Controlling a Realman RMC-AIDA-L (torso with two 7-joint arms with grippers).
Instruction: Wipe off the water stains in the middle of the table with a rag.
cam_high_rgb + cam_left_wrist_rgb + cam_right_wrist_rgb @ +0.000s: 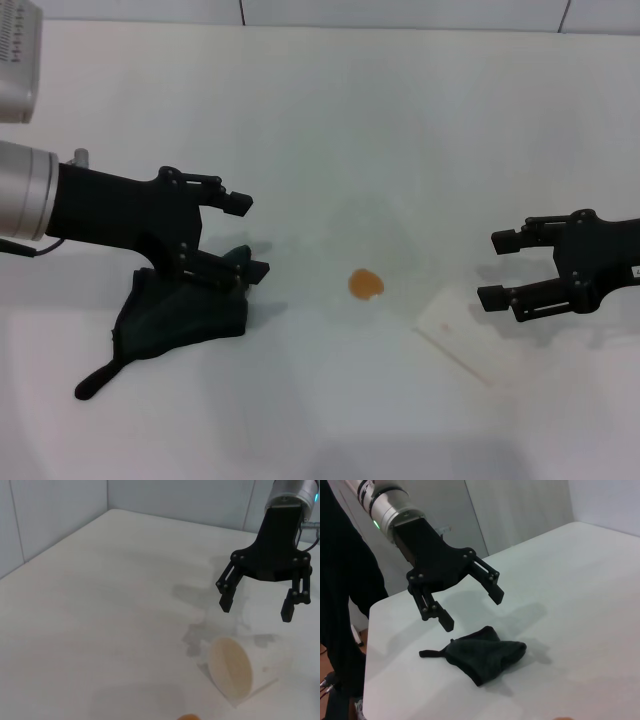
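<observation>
Rag point(180, 318) lying crumpled on the bench point(320, 120) at its left side, directly beneath the left hand point(243, 237), thin tail trailing toward the robot. Left hand spread wide, gripping nothing, hovering well above the cloth per the right wrist view point(470, 607); lower finger looks well clear of the fabric, no contact. Next move probably straight down and close. Long axis of the rag running roughly from tail to bunched end, toward the stain. Water stains point(366, 284): one orange-brown blot, mid-bench, to the right of the rag, between the two hands. Right hand point(495, 268) well apart on the far side, also open and empty, beside a tipped-over translucent cup point(235, 672). Count: one rag, one blot, one cup. Left arm clearly nearer the rag.
</observation>
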